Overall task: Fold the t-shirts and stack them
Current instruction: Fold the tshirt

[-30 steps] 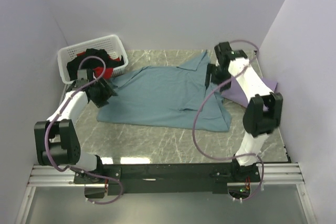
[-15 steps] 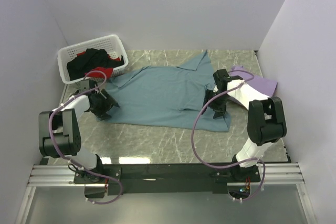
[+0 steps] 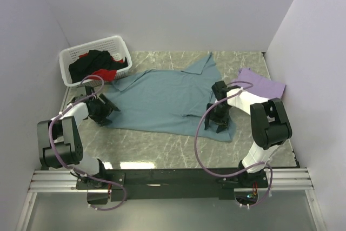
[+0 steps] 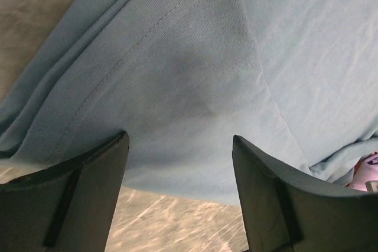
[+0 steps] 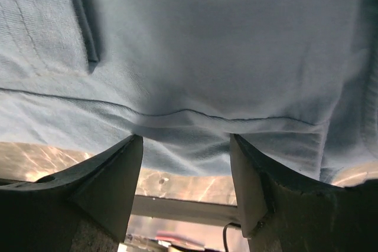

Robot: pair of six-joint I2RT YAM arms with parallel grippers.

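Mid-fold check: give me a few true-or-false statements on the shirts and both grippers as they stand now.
The teal shirt lies spread on the table. True.
The lavender shirt is in the basket. False: it lies on the table at the far right; the basket holds a black garment and a red garment.
The left gripper stands open at the teal shirt's near left corner. True.
The right gripper is shut on the lavender shirt. False: it stands open at the teal shirt's near right corner.

teal t-shirt (image 3: 162, 98) spread flat; lavender t-shirt (image 3: 265, 84) right
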